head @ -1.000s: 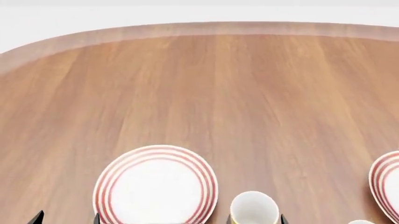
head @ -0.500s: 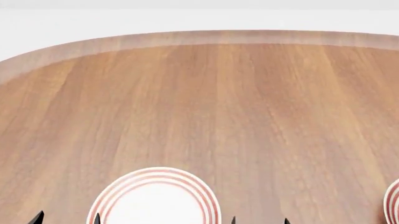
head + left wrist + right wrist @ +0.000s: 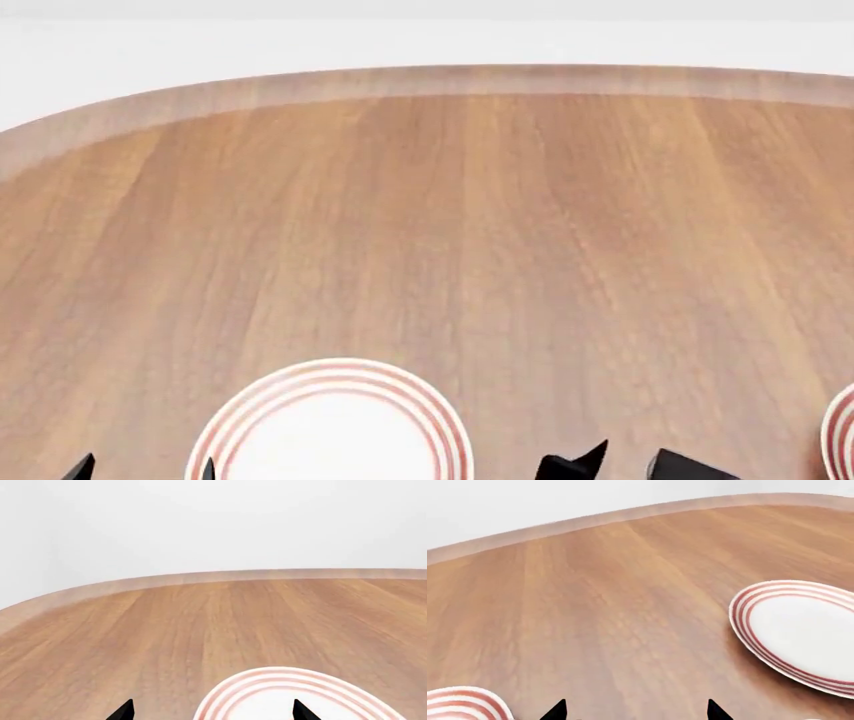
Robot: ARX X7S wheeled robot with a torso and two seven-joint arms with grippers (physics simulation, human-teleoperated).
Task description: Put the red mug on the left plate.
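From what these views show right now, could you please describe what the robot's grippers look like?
Very little of them shows. The left gripper appears only as two small, black, pointed fingertips, wedge-shaped and matte. The right gripper shows the same pair of black pointed tips. In the head view its black parts look chunkier and angular. No cables, markings or arm links are visible.

All I can see of my own machine is black fingertips. On the head camera, the left gripper [image 3: 144,468] shows as two small, sharp black points down at about 7 o'clock. The right gripper [image 3: 627,464] shows more at about 5 o'clock: one pointed black tip and one blunter, angular black wedge. On each wrist camera the fingertips [image 3: 122,710] are plain matte black triangles [image 3: 555,711], with no markings, screws or cables that I can make out.
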